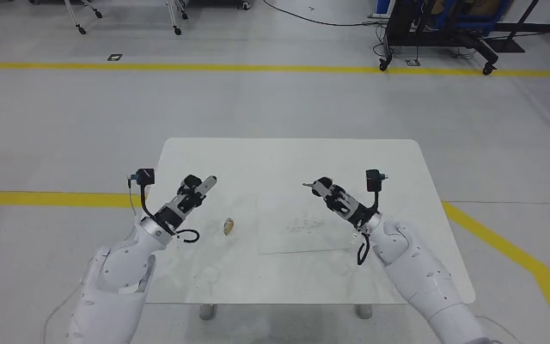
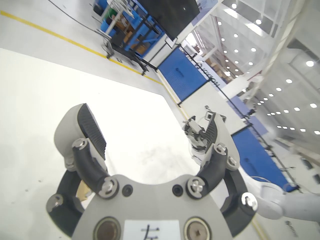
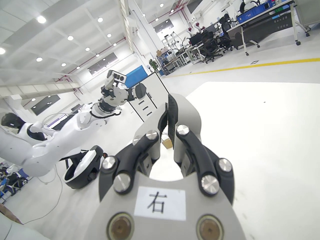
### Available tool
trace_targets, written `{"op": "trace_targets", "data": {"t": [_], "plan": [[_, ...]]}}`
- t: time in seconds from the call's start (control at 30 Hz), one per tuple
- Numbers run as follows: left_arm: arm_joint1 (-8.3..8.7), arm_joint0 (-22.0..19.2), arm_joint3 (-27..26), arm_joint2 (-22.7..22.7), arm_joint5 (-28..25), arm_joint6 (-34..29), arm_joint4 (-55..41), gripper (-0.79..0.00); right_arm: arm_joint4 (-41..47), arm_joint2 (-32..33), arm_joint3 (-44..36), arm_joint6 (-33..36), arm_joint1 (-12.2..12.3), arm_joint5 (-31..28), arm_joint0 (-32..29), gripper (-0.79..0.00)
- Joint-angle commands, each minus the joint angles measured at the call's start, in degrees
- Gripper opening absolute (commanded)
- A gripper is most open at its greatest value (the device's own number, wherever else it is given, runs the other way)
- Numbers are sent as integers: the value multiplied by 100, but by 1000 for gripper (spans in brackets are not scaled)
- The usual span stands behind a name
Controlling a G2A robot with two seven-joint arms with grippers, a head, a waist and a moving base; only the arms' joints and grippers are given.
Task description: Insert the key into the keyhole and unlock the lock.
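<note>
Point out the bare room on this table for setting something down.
Free: the far half of the table, beyond both grippers, and the middle strip between the left gripper and the right gripper. Tighter: around the lock, beside the left arm.

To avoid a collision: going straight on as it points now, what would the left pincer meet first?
The way looks free: the left pincer points over bare table toward its far edge. Height above it is unclear.
</note>
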Motion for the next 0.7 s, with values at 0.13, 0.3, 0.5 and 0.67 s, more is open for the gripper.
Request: {"op": "trace_targets", "data": {"t": [0.13, 0.3, 0.5, 0.67], "plan": [[0, 6, -2, -1, 7, 36, 7, 0, -14, 3, -3, 1, 1, 12, -2, -785], [-50, -109, 391, 404, -94, -300, -764, 0, 522, -237, -276, 231, -40, -80, -75, -785], [-45, -394, 662, 639, -550, -1562, -2171, 0, 2025, -694, -593, 1412, -25, -80, 57, -785], [-12, -484, 816, 709, -834, -2219, -2468, -185, 2903, -832, -643, 2612, 62, -80, 300, -785]]}}
